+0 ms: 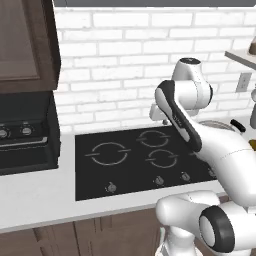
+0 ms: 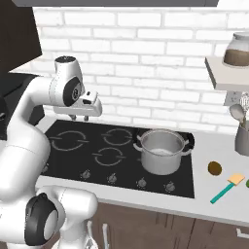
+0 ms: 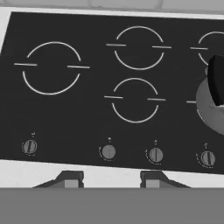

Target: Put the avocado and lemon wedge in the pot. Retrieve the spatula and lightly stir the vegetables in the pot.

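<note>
I am holding my gripper (image 2: 85,116) released and empty above the black glass cooktop (image 2: 78,158), its two fingertips (image 3: 70,179) apart over the row of knobs. To its right, the round shiny steel pot (image 2: 162,151) with black side handles is sitting on a right-hand burner. Farther right, on the pale grey surface (image 2: 214,214), the brown avocado (image 2: 214,168) is lying just beside the teal-handled, yellow-headed spatula (image 2: 227,187), below the grey utensil cup (image 2: 242,138).
</note>
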